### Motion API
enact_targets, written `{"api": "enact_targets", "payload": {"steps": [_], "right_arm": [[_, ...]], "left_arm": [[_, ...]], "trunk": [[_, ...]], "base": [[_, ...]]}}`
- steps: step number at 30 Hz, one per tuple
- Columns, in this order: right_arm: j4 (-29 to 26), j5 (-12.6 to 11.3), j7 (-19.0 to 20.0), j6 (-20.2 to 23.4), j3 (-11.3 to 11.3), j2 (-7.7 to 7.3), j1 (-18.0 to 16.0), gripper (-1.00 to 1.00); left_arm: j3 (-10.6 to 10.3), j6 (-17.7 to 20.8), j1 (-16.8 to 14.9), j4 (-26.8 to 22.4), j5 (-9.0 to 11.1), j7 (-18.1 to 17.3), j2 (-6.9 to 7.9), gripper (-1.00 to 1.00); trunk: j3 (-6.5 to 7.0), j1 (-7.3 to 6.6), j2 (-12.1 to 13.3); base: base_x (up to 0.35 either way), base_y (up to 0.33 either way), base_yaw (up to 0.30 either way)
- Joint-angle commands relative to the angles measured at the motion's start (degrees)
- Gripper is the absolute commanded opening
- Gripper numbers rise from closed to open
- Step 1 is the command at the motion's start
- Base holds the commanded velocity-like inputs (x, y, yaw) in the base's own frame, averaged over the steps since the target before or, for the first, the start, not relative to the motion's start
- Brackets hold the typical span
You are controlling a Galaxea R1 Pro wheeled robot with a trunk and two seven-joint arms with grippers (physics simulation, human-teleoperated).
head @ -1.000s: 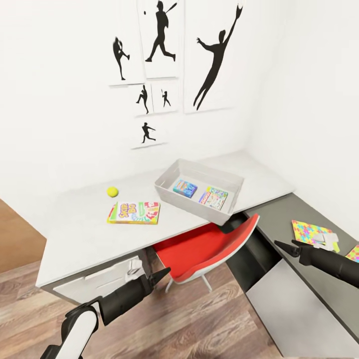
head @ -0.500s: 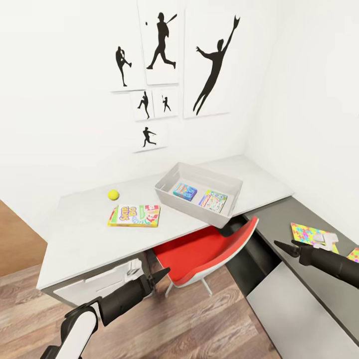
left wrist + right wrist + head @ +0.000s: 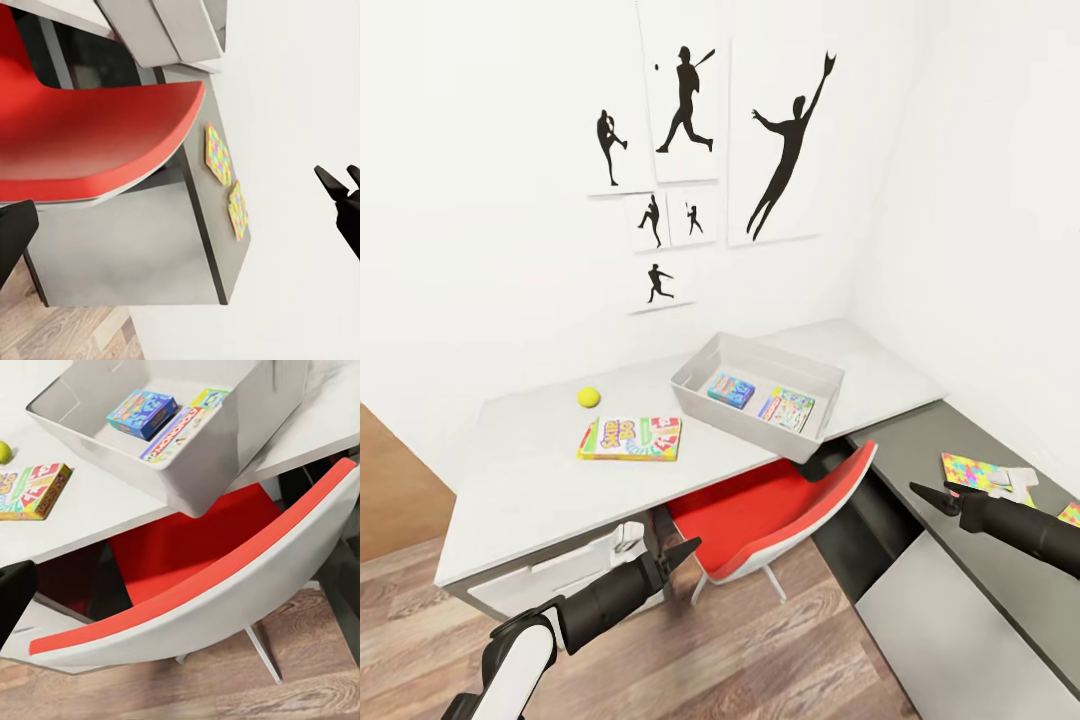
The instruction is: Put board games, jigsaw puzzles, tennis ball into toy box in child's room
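Two board games point(image 3: 760, 399) lie in the toy box point(image 3: 705, 405); Skip-Bo box point(image 3: 631, 438), tennis ball point(image 3: 589, 397) and puzzles point(image 3: 972, 470) remain. Beyond both empty, parted grippers: left gripper point(image 3: 682, 553), right gripper point(image 3: 932, 496).

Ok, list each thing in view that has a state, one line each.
toy box: on the table, corner overhanging the edge.
blue board game: inside the toy box.
green-edged board game: inside the toy box.
Skip-Bo game: flat on the table.
tennis ball: on the table.
jigsaw puzzle: on the dark cabinet top.
left gripper: open, empty.
right gripper: open, empty.
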Motion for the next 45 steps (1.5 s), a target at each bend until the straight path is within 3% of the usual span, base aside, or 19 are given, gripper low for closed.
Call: {"api": "enact_targets", "payload": {"steps": [1,45], "right_arm": [[-0.1,0.6,0.6,0.3,-0.1,0.01,-0.1,1.0],[-0.1,0.6,0.5,0.6,-0.1,0.01,-0.2,1.0]], "left_arm": [[0.0,0.2,0.0,0.0,0.1,0.0,0.03,1.0],[0.0,0.1,0.0,0.4,-0.8,0.1,0.12,1.0]], "trunk": [[-0.01,0.03,-0.1],[4.18,0.03,-0.1]], "base": [[0.0,0.0,0.0],[0.0,0.001,0.0]]}}
